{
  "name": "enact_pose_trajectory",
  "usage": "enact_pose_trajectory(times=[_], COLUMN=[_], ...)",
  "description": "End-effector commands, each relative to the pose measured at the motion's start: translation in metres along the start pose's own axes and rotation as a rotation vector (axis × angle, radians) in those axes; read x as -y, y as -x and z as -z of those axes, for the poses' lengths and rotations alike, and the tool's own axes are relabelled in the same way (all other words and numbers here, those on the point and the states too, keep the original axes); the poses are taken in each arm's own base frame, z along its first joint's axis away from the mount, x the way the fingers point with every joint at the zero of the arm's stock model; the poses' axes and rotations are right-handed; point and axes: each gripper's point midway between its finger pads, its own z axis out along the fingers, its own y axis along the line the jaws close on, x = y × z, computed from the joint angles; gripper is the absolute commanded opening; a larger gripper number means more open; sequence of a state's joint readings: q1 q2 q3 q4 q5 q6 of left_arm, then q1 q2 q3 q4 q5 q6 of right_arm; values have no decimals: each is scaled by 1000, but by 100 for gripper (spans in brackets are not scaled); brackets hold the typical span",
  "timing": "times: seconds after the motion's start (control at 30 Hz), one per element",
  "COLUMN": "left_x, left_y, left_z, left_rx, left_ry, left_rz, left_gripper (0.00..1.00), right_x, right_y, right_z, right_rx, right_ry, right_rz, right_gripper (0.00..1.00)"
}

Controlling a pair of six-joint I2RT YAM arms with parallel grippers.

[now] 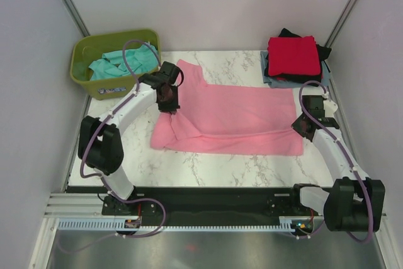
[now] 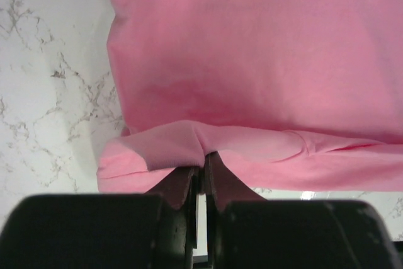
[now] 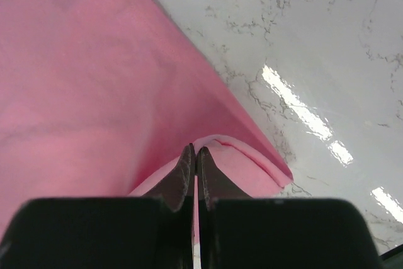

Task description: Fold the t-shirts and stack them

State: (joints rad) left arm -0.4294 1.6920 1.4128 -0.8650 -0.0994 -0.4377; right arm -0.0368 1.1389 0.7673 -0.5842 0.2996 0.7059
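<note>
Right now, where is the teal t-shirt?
In the top view, the teal t-shirt lies crumpled inside the olive-green tub at the far-left corner of the table, left of the spread pink t-shirt.

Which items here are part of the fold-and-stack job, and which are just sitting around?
Job: pink t-shirt, pinched by left claw and right claw; teal t-shirt in the olive-green tub; folded stack of red t-shirt, black t-shirt, grey-blue t-shirt.
Lying about: olive-green tub; marble table.
</note>
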Motion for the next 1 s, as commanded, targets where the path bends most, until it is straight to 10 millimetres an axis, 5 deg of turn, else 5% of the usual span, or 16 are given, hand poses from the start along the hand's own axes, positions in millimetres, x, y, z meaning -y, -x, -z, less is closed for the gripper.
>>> enact_pose_trajectory(times=[0.0,0.47,0.6,0.67,0.73,0.87,0.97], left_x=[3,-22,-17,-15,-17,-36,-51], left_y=[30,47,52,61,68,76,62], left_z=[1,-46,-51,-39,-25,23,54], left_rx=[72,15,2,38,79,198,251], left_ry=[6,164,139,128,133,193,168], left_rz=[-53,-109,-114,-105,-84,2,98], left_gripper=[3,6,24,47,59,76,84], right_x=[-3,-2,-4,-17,-20,-9,13], right_y=[5,-8,-6,3,15,42,29], right_z=[-14,-49,-59,-61,-59,-35,-22], right_rx=[12,-46,-57,-59,-51,14,14], right_ry=[13,-6,-9,32,36,44,28], right_rz=[-7,-8,-8,22,47,-13,-54], right_gripper=[0,0,6,55,98,98,98])
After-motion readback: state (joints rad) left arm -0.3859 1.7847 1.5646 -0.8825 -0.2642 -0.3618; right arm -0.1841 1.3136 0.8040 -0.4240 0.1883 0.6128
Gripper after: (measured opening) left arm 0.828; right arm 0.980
